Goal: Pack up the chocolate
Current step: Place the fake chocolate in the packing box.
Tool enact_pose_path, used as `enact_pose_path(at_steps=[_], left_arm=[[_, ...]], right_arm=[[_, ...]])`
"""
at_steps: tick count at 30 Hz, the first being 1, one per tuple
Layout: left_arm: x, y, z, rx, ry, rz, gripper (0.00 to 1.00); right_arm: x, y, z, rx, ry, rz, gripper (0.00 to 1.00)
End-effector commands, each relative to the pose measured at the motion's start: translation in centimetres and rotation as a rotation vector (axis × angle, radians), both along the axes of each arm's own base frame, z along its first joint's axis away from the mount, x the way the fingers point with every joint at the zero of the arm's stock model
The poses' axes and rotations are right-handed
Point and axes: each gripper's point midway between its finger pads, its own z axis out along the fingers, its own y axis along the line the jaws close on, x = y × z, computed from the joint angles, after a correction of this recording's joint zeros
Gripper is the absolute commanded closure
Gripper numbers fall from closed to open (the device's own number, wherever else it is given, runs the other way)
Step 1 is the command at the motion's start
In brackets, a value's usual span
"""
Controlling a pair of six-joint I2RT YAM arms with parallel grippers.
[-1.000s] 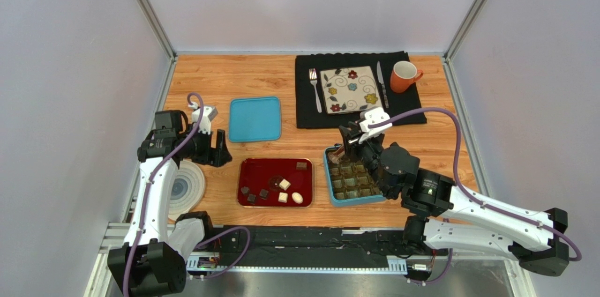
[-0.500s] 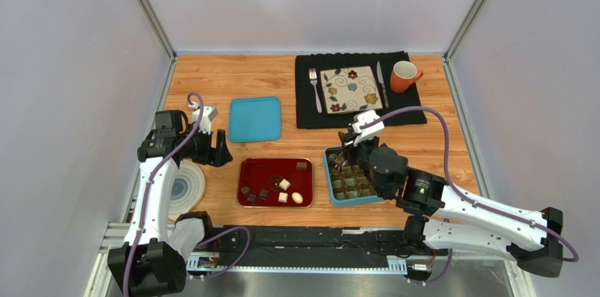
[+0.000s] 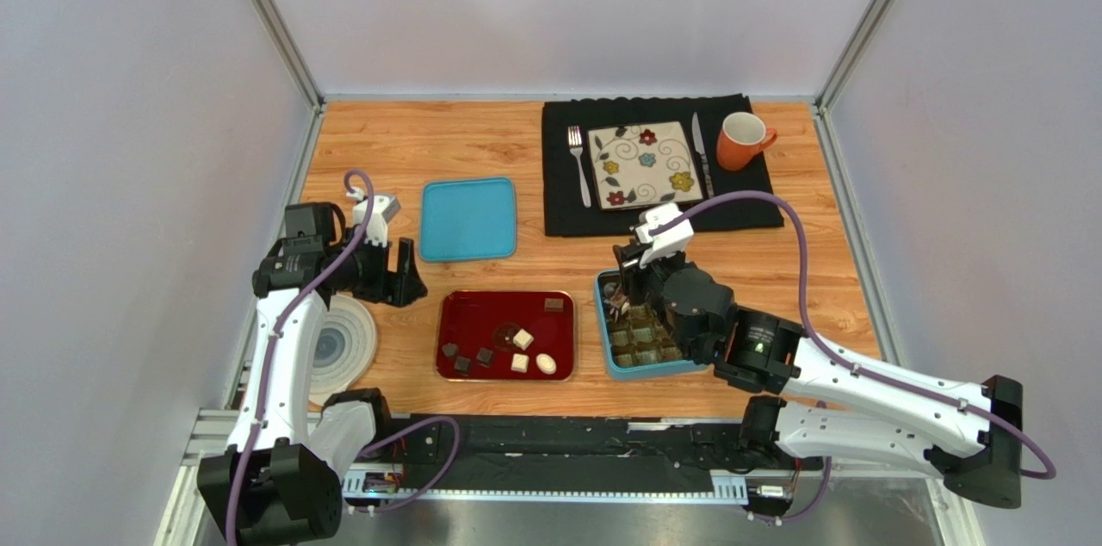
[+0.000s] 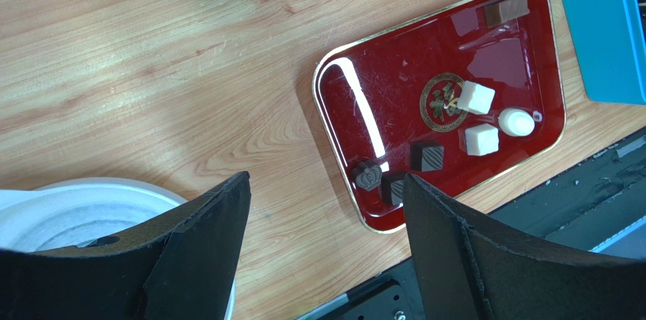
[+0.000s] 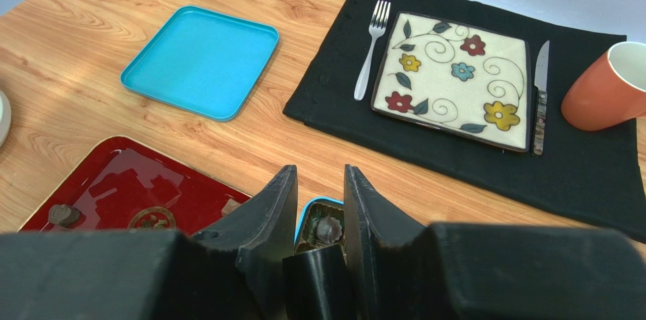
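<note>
Several chocolates [image 3: 523, 339], dark and white, lie on the red tray [image 3: 505, 314]; the left wrist view shows them too [image 4: 476, 97]. A blue box [image 3: 653, 372] with gold compartments stands right of the tray. My right gripper [image 3: 630, 277] hangs over the box's far left corner, shut on the black handle of a tool that points down into the box, right above the corner compartment [image 5: 311, 203]. My left gripper [image 3: 408, 277] stands open over bare wood left of the tray [image 4: 326, 178], holding nothing.
A blue lid [image 3: 468, 218] lies behind the tray. A black placemat [image 3: 744, 204] at the back holds a flowered plate [image 3: 644, 164], fork [image 3: 580, 162], knife [image 3: 700, 153] and orange mug [image 3: 741, 141]. A round white dish [image 3: 343, 346] sits under my left arm.
My right arm has swung left and brought its gripper lower over the box's far left corner. The left arm and the tray's chocolates have not moved.
</note>
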Motion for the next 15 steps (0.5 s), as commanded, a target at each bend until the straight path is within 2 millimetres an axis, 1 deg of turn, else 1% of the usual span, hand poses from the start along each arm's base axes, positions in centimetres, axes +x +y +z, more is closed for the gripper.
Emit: enact_pose_path(at_steps=[1, 6, 10, 14, 15], left_arm=[[0.5, 0.1, 1.1, 0.003, -0.04, -0.001, 0.18], [0.5, 0.3, 1.2, 0.01, -0.045, -0.001, 0.18], [0.5, 0.2, 1.2, 0.01, -0.045, -0.002, 0.18], [0.6, 0.1, 1.3, 0.004, -0.046, -0.001, 0.18], [0.5, 0.1, 1.3, 0.005, -0.046, -0.002, 0.18]], right_arm=[[0.4, 0.8, 1.6, 0.083, -0.018, -0.001, 0.78], [0.5, 0.3, 2.8, 0.089, -0.042, -0.012, 0.77], [0.3, -0.3, 4.4, 0.097, -0.07, -0.01, 0.76], [0.3, -0.3, 4.6, 0.079, -0.068, -0.004, 0.73], [0.4, -0.3, 4.5, 0.075, -0.066, -0.006, 0.7]])
